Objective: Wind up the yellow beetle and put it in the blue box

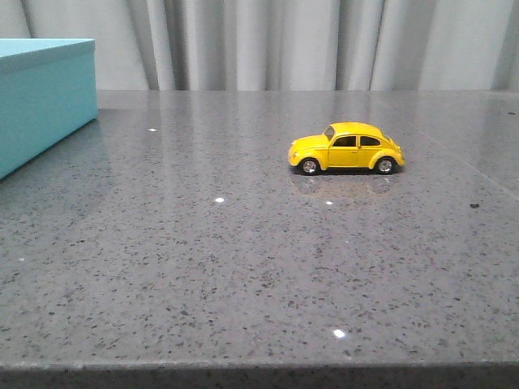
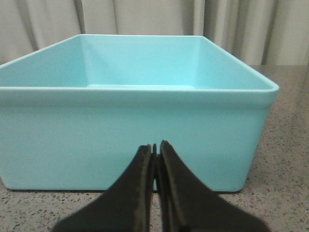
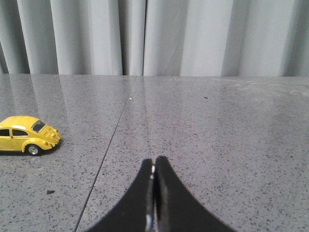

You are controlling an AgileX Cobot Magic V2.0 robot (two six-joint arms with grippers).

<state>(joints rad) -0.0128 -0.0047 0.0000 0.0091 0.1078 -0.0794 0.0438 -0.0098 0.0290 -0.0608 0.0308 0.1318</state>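
The yellow beetle (image 1: 346, 148) stands on its wheels right of the table's middle, nose pointing left in the front view; the right wrist view catches it at the edge (image 3: 26, 134). The blue box (image 1: 40, 97) sits at the far left; in the left wrist view its open, empty inside and near wall (image 2: 130, 140) fill the frame. My left gripper (image 2: 155, 145) is shut, empty, close in front of the box's wall. My right gripper (image 3: 153, 160) is shut, empty, low over the bare table, apart from the car. Neither arm shows in the front view.
The grey speckled table (image 1: 243, 267) has a seam line (image 3: 108, 145) running across it between the car and my right gripper. A grey curtain (image 1: 308, 40) hangs behind the far edge. The table's front edge (image 1: 259, 369) is near the camera.
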